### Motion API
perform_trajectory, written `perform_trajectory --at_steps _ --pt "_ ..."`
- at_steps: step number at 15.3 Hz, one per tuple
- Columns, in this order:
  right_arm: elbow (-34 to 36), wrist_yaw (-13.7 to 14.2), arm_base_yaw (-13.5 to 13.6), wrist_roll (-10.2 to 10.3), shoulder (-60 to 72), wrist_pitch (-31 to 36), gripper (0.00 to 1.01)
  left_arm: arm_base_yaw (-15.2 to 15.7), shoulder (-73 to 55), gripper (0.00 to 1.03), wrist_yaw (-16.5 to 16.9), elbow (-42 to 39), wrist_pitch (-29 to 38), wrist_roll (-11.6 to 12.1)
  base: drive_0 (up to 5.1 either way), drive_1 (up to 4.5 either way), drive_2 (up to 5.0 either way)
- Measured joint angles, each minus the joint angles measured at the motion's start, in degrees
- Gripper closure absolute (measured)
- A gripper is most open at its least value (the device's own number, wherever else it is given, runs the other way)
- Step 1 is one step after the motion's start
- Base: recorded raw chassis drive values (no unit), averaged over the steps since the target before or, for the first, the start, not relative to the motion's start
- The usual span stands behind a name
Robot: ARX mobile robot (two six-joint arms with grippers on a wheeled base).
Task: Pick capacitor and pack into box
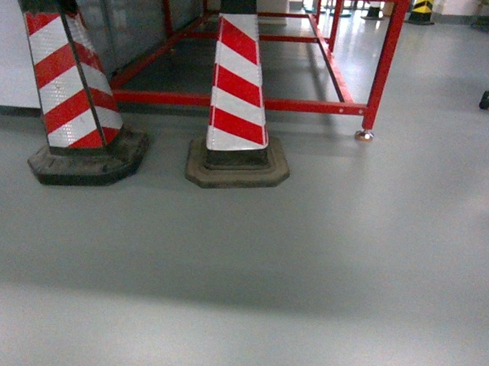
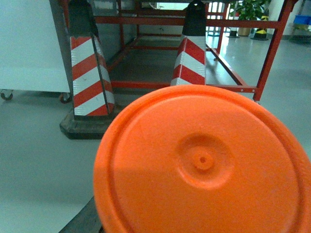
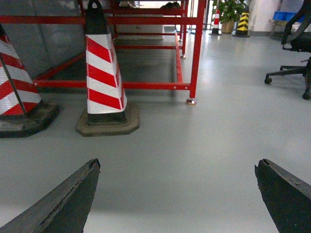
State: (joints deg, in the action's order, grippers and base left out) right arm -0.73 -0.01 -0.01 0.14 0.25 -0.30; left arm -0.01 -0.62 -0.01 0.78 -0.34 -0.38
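A big orange round capacitor [image 2: 204, 160], seen end-on with a small hub at its centre, fills most of the left wrist view. My left gripper [image 2: 165, 213] is shut on it; only one dark finger [image 2: 85, 221] shows, at the lower left against its rim. The other finger is hidden behind the orange face. My right gripper [image 3: 177, 165] hangs open above bare grey floor, its two dark fingertips [image 3: 90, 170] far apart with nothing between them. The box is out of view. Neither gripper shows in the head view.
Two red-and-white striped cones [image 1: 238, 86] [image 1: 71, 89] on dark bases stand ahead on the grey floor. Behind them is a red metal frame [image 1: 385, 67]. A black office chair [image 3: 296, 43] is at the right, a white wheeled cabinet [image 2: 29, 48] at the left.
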Motion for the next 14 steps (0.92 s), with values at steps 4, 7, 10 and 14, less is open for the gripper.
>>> perform_trajectory --at_steps 4,7,10,14 --pt "0.0 -0.2 0.0 0.0 0.0 0.1 0.03 0.0 0.0 0.59 -0.2 0.0 -0.1 0.0 -2.4 1.29 1.3" --pt "0.0 0.0 0.0 0.0 0.0 0.0 0.03 0.0 0.0 0.59 0.0 0.0 -0.1 0.0 0.0 0.00 0.0" --pt "0.0 0.0 0.0 0.0 0.0 0.0 0.03 0.0 0.0 0.59 0.0 0.0 0.0 0.0 0.1 3.81 -3.6" --pt "0.0 0.0 0.0 0.0 0.0 0.1 0.03 0.0 0.0 0.59 0.0 0.0 0.0 0.0 0.1 4.11 -4.0"
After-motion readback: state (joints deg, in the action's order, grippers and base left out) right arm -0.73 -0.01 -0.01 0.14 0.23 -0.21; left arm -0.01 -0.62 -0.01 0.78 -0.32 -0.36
